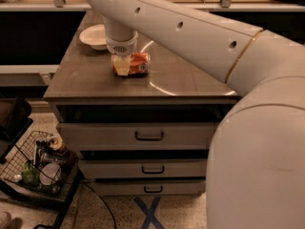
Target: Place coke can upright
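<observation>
Far below and left of the white bowl (94,36), down on the floor: a wire basket (33,168) of odds and ends. Just right of the bowl and nearer the camera, on the brown cabinet top (81,78): the gripper (123,65), down at the coke can (138,64); clamped or slack, impossible to tell. Can lying on its side there, near the bowl but apart from it. Probably light and thin-walled, so easy to crush; smooth and round, so apt to roll or slip. Best taken across the middle of the barrel with a modest squeeze, then tipped onto its base. Further right of the bowl: the thick white arm (200,32).
</observation>
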Action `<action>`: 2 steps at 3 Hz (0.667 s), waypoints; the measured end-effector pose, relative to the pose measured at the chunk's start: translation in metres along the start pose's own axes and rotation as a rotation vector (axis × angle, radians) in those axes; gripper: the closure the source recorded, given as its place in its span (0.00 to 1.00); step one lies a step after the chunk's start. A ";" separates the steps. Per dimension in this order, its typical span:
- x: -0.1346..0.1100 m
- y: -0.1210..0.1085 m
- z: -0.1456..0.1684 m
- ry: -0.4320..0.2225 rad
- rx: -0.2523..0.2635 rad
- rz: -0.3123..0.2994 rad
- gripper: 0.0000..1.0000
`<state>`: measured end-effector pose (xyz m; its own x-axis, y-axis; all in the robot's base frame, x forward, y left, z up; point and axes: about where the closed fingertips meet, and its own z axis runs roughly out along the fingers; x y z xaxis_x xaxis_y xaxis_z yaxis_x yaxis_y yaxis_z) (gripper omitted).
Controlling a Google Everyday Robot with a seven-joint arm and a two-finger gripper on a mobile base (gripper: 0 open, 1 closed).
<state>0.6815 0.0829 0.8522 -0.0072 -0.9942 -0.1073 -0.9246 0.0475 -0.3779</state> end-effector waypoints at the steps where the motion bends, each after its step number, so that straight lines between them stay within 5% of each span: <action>1: 0.000 0.001 0.002 0.001 -0.002 -0.001 1.00; 2: 0.000 0.001 0.002 0.001 -0.002 -0.001 1.00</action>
<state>0.6815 0.0831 0.8502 -0.0069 -0.9944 -0.1056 -0.9255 0.0463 -0.3759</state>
